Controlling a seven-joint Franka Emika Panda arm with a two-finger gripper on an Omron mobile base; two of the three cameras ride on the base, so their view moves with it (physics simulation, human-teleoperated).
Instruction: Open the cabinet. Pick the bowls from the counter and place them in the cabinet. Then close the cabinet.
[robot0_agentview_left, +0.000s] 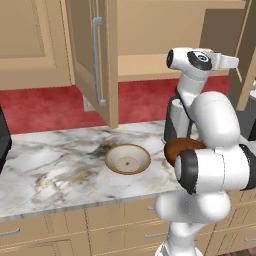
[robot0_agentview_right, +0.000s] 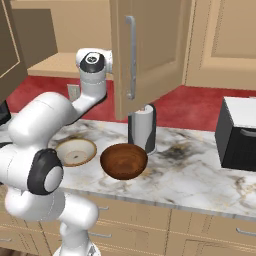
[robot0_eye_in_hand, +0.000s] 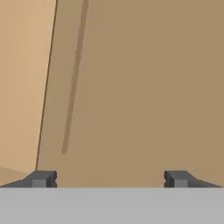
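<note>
While the cabinet (robot0_agentview_left: 150, 30) stands with both doors swung open in the left base view, the cream bowl (robot0_agentview_left: 127, 159) sits on the counter (robot0_agentview_left: 45, 170) near its front edge, and the brown bowl (robot0_agentview_left: 181, 148) shows partly behind the arm. In the right base view the brown bowl (robot0_agentview_right: 123, 160) rests near the counter's front edge before a grey canister (robot0_agentview_right: 142, 129), the cream bowl (robot0_agentview_right: 75, 151) to its left. In the hand view the gripper (robot0_eye_in_hand: 110, 179) faces a tan panel, fingertips (robot0_eye_in_hand: 41, 179) spread wide, empty.
</note>
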